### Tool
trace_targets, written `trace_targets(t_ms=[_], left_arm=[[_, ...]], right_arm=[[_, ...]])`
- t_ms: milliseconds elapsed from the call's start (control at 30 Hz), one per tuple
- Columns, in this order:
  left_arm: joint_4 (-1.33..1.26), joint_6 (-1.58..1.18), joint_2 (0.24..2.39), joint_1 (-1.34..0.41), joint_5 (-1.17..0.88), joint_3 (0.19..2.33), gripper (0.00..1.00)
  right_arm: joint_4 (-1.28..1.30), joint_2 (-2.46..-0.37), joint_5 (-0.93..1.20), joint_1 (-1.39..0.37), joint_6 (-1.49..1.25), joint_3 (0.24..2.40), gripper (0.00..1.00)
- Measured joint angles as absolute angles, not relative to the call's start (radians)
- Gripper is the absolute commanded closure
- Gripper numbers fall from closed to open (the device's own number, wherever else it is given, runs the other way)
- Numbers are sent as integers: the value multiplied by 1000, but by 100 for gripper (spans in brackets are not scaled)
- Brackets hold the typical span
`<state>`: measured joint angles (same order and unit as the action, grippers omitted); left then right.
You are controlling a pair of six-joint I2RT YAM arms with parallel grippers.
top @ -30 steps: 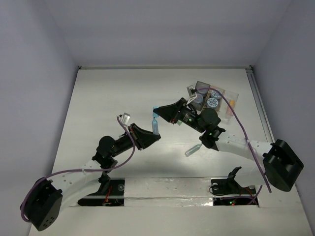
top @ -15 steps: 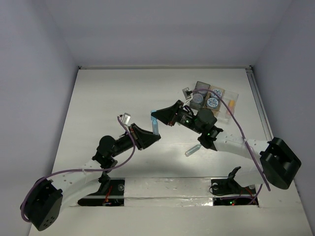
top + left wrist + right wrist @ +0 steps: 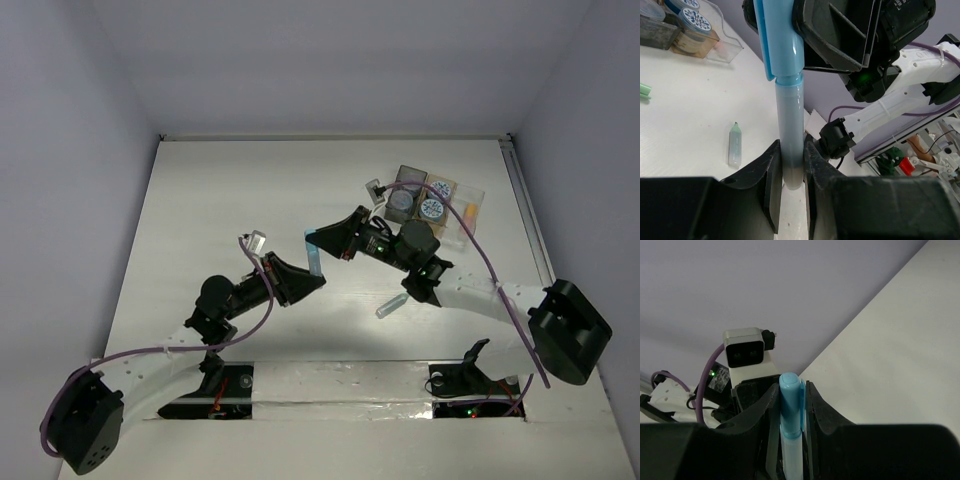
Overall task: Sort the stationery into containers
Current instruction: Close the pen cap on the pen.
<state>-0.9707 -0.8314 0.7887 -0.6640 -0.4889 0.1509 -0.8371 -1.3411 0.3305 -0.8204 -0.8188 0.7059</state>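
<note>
So, maybe halfway I'd guess: three round jars (image 3: 432, 208) sit in the plastic trays (image 3: 480, 193), and a mint stick (image 3: 392, 305) lies loose on the matte white desk (image 3: 220, 200). A smooth light-blue marker (image 3: 788, 125) hangs mid-air, left jaws clamped on its cloudy barrel, right jaws on its glossy cap

Both arms bend inward, left end effector (image 3: 318, 273) and right end effector (image 3: 311, 238) facing each other, both clamped.

Bare white tabletop (image 3: 230, 190) far left; centre barred by left gripper (image 3: 320, 278) and right gripper (image 3: 312, 238) joined on light blue pen (image 3: 316, 256).
</note>
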Motion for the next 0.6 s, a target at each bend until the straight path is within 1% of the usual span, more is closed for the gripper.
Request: trace_targets(t_ms=[367, 600], left_arm=[[-940, -817, 774, -664, -536, 167, 100], [-900, -818, 717, -666, -577, 181, 100]], right_arm=[[-840, -1320, 399, -818, -794, 700, 100], [-989, -1345, 490, -812, -839, 669, 100]])
